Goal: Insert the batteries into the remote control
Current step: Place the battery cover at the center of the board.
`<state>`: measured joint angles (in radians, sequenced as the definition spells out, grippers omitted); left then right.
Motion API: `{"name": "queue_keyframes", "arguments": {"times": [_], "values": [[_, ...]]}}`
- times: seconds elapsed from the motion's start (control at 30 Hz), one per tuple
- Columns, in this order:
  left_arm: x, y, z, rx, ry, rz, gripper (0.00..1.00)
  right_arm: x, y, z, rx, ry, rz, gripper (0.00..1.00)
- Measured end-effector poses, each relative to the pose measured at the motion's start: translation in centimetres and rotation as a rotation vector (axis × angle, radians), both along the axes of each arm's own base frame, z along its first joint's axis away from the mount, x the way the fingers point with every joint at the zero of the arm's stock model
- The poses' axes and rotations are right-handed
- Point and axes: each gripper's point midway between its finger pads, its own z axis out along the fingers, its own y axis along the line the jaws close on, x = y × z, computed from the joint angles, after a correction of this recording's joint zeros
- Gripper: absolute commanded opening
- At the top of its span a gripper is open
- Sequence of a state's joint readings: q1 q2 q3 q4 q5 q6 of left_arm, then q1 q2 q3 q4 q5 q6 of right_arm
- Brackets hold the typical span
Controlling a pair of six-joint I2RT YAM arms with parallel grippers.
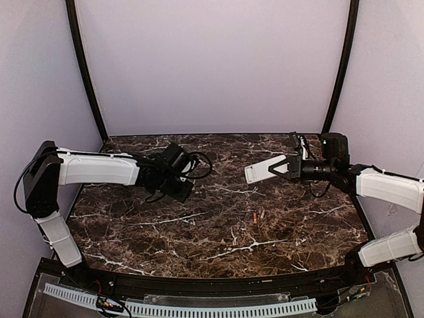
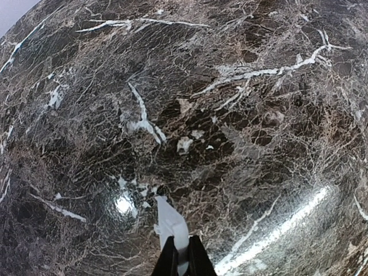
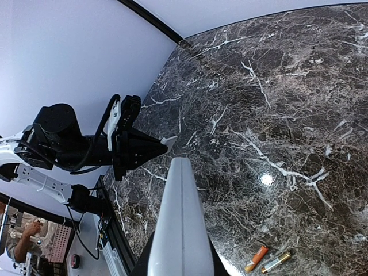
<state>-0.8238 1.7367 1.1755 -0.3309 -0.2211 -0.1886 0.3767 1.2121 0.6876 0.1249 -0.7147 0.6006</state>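
Though tiny, cylindrical batteries [image 3: 256, 259] on veined marble [image 3: 259, 115].

The table [image 1: 199, 225] is dark brown stone with white lines. Two batteries [image 1: 258, 216] (one orange) lie side by side on it.

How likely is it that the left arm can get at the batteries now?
Probably not at once. The table between them lies bare, so the way to the batteries looks free, but the left gripper is shut on a small white piece, which it would likely have to put down first.
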Motion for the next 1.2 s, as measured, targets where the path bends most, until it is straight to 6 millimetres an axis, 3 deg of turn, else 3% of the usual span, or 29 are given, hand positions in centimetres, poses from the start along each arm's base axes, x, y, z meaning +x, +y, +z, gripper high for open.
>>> {"name": "queue_keyframes", "arguments": {"times": [0.43, 0.7, 0.93, 1.2], "values": [[-0.2, -1.4, -3.0, 0.133, 0.02, -0.059, 0.18, -0.6, -0.7, -0.4, -0.008, 0.0, 0.004, 0.0], [-1.0, -2.1, -3.5, 0.127, 0.055, -0.093, 0.43, -1.3, -1.8, -0.3, -0.008, -0.009, -0.004, 0.0], [-2.6, -5.3, -2.9, 0.013, 0.097, -0.181, 0.51, -2.4, -2.6, -0.5, 0.001, -0.007, 0.009, 0.0], [-4.4, -10.3, -0.5, -0.213, 0.12, -0.265, 0.51, -3.8, -2.9, 1.1, 0.012, -0.073, 0.034, 0.0]]}}
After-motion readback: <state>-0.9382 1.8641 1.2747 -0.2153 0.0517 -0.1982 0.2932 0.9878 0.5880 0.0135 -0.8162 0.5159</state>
